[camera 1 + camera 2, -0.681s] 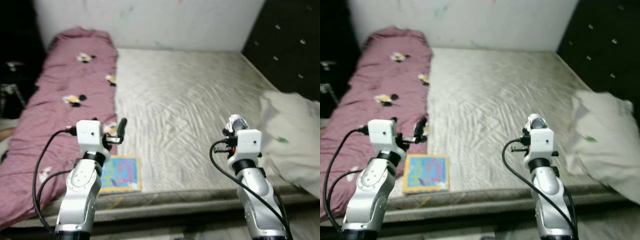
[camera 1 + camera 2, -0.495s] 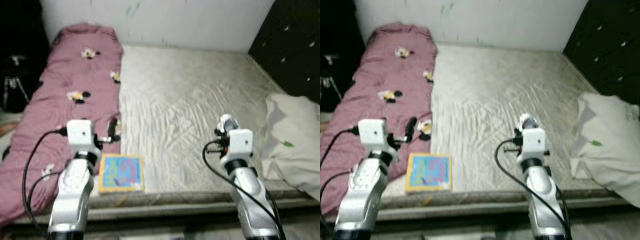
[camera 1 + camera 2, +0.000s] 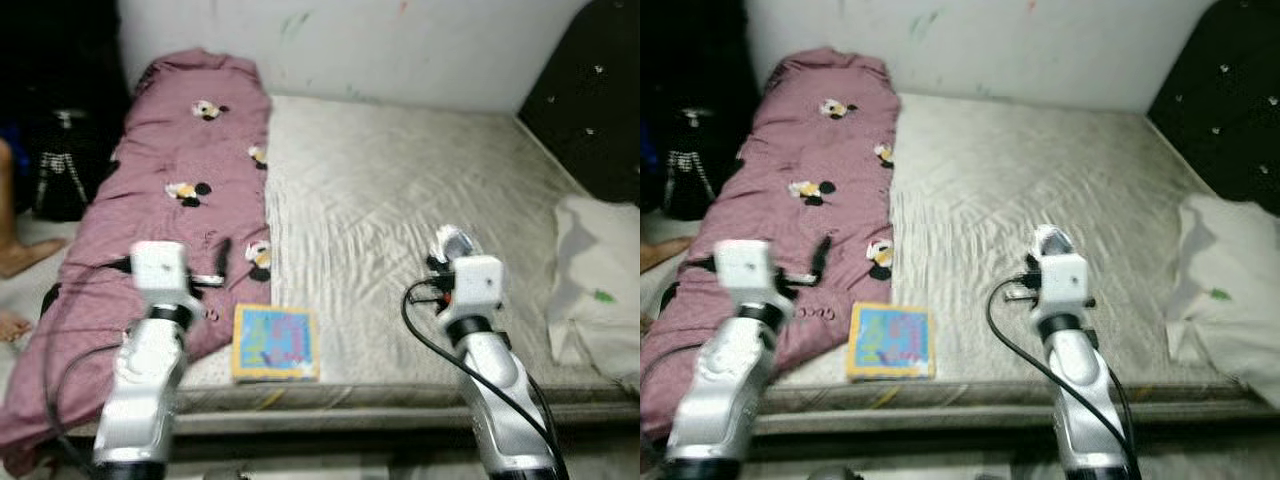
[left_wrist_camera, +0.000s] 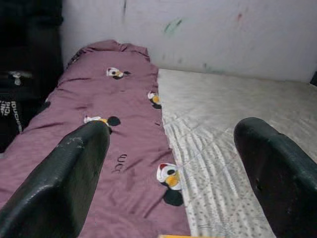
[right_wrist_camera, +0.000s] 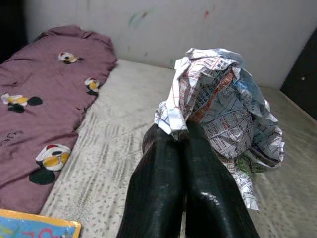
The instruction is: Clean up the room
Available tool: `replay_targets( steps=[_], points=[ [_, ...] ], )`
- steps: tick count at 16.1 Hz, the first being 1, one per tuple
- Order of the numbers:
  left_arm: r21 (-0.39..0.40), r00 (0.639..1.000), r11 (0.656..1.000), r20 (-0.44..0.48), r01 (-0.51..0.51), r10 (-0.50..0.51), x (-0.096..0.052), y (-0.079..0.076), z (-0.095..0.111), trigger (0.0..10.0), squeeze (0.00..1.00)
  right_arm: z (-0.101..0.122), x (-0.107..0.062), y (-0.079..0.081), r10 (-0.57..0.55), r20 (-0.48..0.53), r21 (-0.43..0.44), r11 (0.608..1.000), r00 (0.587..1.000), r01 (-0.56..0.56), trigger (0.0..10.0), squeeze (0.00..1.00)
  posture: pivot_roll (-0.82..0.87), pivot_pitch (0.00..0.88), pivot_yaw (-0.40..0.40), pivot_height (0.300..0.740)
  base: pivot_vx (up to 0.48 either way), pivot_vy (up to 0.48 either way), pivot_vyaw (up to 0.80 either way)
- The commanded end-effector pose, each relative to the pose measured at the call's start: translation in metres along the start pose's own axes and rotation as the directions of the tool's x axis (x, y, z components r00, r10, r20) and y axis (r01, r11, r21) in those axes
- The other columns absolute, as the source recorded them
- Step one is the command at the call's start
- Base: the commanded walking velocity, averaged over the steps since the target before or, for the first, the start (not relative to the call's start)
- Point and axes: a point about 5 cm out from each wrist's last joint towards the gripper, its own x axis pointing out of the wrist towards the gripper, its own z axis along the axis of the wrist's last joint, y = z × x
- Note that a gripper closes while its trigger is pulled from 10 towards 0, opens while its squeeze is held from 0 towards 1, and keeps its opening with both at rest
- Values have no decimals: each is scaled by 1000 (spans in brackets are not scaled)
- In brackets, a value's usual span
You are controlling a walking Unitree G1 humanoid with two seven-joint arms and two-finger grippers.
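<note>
Above the mattress edge [image 3: 380,395], right fingers [image 5: 178,198] pinch crumpled paper [image 5: 223,114].

Silver arms, white wrist boxes, black cables, black fingers

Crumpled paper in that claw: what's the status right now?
Right gripper shut on the crumpled paper, held above the mattress. Left gripper open, empty, over the purple blanket. Colorful book lies at the mattress edge.
</note>
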Motion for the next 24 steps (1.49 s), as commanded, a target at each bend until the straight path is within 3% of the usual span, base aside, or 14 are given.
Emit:
replay_targets(
  steps=[1,19,24],
  points=[
    [-18,999,999,3,32,-32,3,-12,2,10000,0,1,-2,-10,-26,5,-10,1000,1000,26,10000,0,-24,0,-91,740,0,480,0],
    [12,1000,1000,16,4,-5,5,-12,2,10000,0,2,1,-8,-8,17,-16,1000,1000,8,10000,0,-21,0,-96,740,0,480,0],
    [33,999,999,33,0,-2,5,-12,3,10000,0,3,2,-4,24,23,-50,998,999,-23,10000,0,-19,0,-95,740,0,0,160]
  ],
)
